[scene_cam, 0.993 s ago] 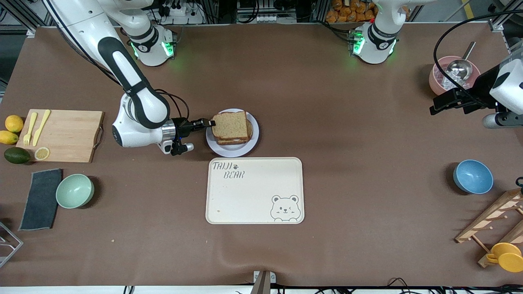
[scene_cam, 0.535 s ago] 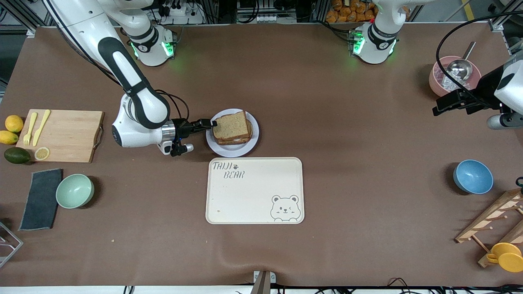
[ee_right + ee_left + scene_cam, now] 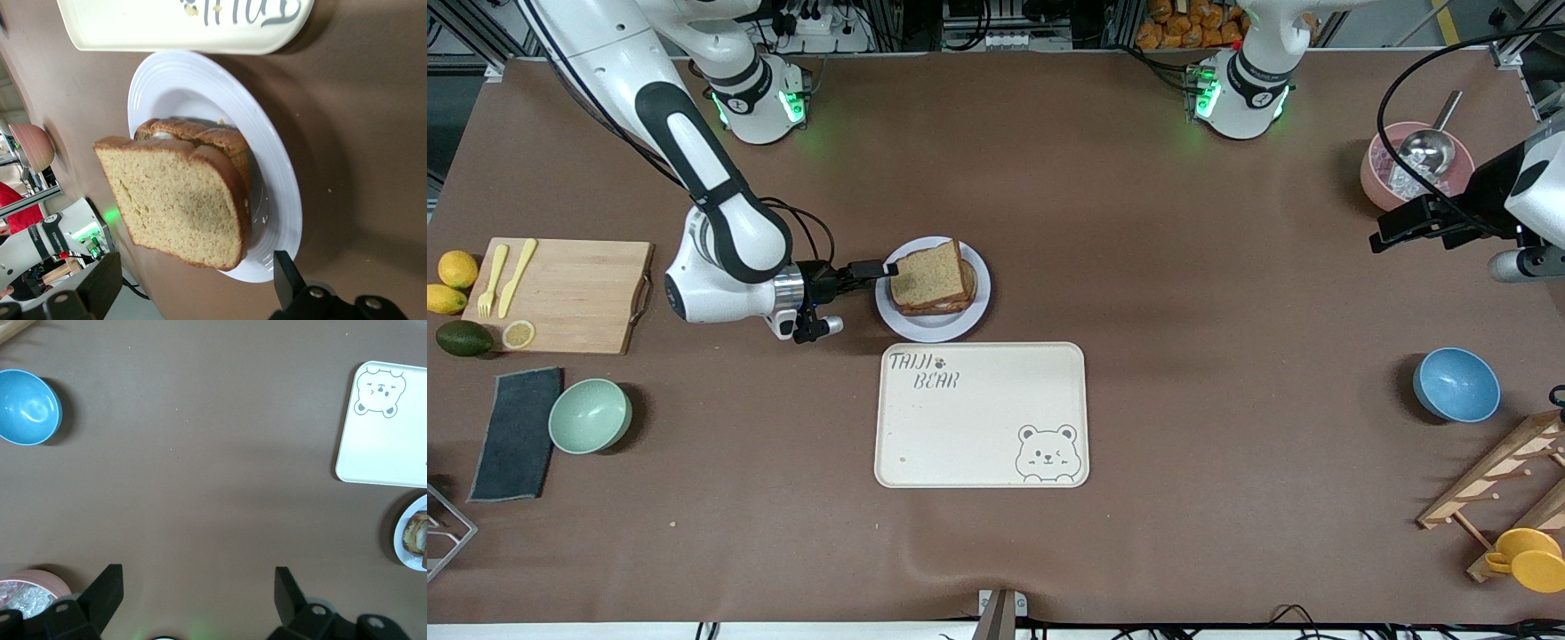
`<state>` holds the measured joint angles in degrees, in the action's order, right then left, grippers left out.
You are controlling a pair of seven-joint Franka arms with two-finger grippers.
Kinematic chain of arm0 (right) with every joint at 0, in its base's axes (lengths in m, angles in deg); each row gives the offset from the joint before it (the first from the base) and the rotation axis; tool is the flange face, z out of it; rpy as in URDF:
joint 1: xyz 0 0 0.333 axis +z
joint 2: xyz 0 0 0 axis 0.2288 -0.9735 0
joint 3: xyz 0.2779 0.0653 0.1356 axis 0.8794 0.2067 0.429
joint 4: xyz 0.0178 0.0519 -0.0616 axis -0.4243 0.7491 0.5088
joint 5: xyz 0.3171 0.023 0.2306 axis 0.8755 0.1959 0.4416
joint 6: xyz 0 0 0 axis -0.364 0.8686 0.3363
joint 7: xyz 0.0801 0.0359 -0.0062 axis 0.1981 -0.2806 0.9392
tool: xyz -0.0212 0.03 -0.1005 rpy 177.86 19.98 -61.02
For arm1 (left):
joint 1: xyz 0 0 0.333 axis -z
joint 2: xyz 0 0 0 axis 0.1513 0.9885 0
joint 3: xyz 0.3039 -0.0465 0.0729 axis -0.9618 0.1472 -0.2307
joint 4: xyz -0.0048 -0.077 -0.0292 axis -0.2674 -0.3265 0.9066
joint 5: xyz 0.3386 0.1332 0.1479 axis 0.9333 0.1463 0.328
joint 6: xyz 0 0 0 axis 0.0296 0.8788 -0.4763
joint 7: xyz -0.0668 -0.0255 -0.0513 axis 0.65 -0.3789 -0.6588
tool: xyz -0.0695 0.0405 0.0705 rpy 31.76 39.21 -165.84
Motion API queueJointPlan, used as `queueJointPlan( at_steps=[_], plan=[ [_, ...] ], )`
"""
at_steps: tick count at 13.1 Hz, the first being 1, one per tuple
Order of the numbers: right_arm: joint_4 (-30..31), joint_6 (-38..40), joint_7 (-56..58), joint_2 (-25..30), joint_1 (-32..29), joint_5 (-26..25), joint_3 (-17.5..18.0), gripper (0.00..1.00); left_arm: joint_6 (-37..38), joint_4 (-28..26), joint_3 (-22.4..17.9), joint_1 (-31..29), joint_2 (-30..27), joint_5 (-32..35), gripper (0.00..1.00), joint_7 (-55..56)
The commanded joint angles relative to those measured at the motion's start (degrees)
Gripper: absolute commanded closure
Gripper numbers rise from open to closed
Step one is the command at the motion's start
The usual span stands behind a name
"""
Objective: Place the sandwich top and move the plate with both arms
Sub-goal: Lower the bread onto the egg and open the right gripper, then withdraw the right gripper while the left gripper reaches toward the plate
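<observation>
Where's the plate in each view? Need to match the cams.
Front view: plate mid-table, under the sandwich, just farther from the camera than the bear tray.
Left wrist view: only part of it, with some bread, at the picture's edge, beside the tray.
Right wrist view: plate fills the centre under the bread, tray beside it.
Shared landmark: the bear tray, in all three.

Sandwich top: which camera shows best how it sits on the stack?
The right wrist view: the sandwich top fills it, lying askew on the lower slice on the plate. The front view shows it small from above; the left wrist view catches only part of the plate and bread.
</observation>
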<state>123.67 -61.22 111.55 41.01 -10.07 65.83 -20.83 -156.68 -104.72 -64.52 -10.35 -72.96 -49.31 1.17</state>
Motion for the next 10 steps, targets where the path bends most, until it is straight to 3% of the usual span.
queueJointPlan(
  at_steps=[1,5,8,10],
  plan=[
    [0.44,3.59,0.7,1.79,-4.29,0.14,-0.1,0.0,0.03,1.08,0.13,-0.02,1.74,-0.94,0.0,-0.41],
    [-0.26,3.77,0.43,4.86,-7.46,-10.47,-0.27,0.0,-0.32,0.82,0.65,0.42,3.68,-1.9,0.0,-3.13],
    [-1.75,4.12,0.43,9.33,-8.95,-20.12,-4.12,0.0,-1.1,-1.81,0.3,-3.78,4.64,-12.77,0.0,-4.98],
    [-5.25,6.66,-0.09,11.1,-10.1,-26.99,-5.28,0.0,-3.21,-2.61,0.3,-4.33,6.05,-15.25,0.0,-6.82]
  ],
)
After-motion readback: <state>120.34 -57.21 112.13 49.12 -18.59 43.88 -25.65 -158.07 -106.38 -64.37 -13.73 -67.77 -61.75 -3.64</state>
